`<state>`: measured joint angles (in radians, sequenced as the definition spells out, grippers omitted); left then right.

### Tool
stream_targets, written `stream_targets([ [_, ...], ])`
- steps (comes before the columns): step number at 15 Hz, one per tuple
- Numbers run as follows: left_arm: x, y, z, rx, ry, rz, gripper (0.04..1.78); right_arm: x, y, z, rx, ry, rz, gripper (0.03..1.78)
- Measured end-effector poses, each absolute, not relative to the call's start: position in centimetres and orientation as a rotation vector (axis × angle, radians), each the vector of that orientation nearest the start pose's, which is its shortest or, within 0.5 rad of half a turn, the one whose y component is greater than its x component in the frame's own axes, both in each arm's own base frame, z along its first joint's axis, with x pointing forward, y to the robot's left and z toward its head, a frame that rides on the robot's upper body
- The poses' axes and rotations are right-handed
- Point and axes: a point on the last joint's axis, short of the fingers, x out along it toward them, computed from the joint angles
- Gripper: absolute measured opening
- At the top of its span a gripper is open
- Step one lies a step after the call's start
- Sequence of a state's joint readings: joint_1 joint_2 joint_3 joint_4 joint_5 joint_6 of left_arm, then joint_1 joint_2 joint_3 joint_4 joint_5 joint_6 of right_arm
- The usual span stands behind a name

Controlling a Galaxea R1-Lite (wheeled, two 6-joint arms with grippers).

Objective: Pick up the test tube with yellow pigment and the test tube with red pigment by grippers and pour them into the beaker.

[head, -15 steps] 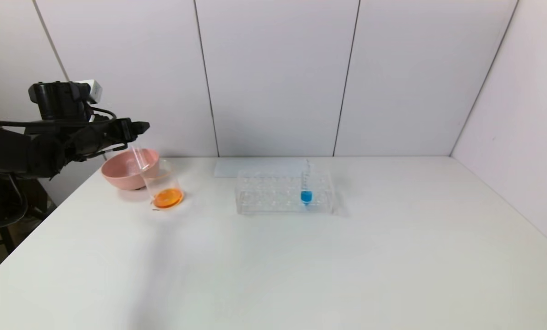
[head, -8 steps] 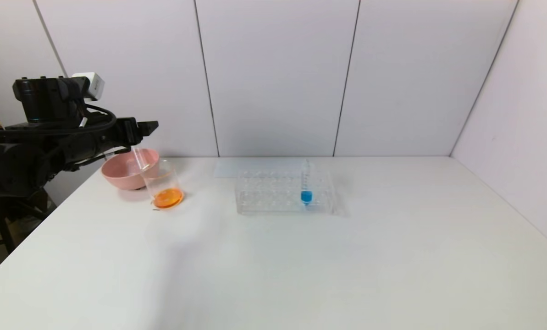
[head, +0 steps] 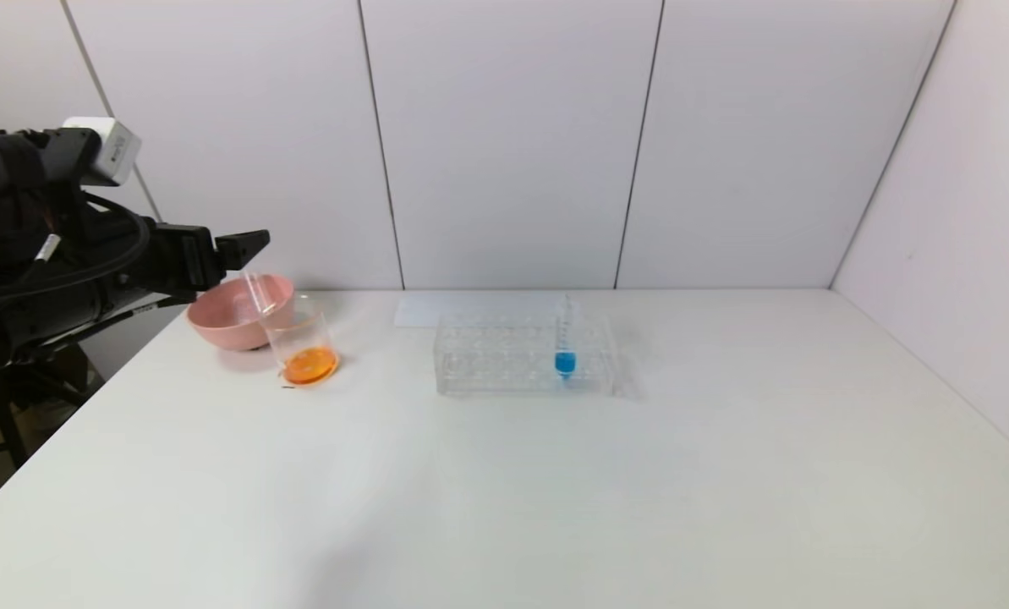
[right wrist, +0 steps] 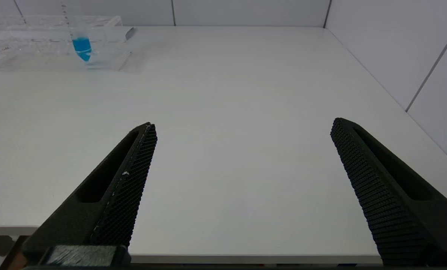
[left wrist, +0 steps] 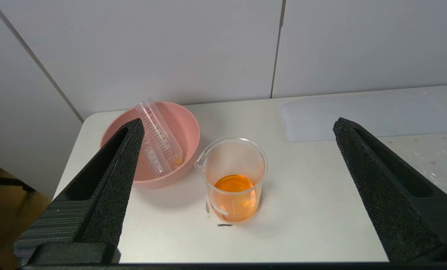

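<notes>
Left gripper [head: 246, 245] hangs with fingers spread wide and empty; below and ahead of it two emptied test tubes [left wrist: 159, 137] lean in the pink bowl [left wrist: 187, 127]. Beaker [left wrist: 233, 178] of orange liquid stands just beside that bowl. Right gripper [right wrist: 242, 157] also gapes empty, far from the rack [right wrist: 39, 48] holding the blue tube [right wrist: 81, 47].

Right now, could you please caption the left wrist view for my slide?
Open left end effector above a beaker of orange liquid, two emptied tubes lying in the pink bowl.

Both end effectors [left wrist: 238, 127] [right wrist: 242, 127] wide open
</notes>
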<state>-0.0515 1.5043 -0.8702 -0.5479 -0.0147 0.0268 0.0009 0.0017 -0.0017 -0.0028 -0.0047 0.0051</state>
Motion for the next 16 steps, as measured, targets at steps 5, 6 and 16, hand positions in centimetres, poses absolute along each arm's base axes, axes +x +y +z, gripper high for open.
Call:
stream_targets([
  [5, 20.1, -1.3, 26.8, 0.056, 0.06, -0.078, 1.76, -2.3, 0.0, 7.6, 0.005, -0.003, -0.003, 1.7],
  [6, 18.8, -1.2, 27.1, 0.068, 0.061, -0.078, 1.76, -2.3, 0.0, 7.6, 0.005, -0.003, -0.004, 1.7],
  [16, 5.2, -0.4, 27.5, 0.086, 0.015, -0.078, 1.76, -2.3, 0.0, 7.6, 0.005, -0.003, -0.003, 1.7],
])
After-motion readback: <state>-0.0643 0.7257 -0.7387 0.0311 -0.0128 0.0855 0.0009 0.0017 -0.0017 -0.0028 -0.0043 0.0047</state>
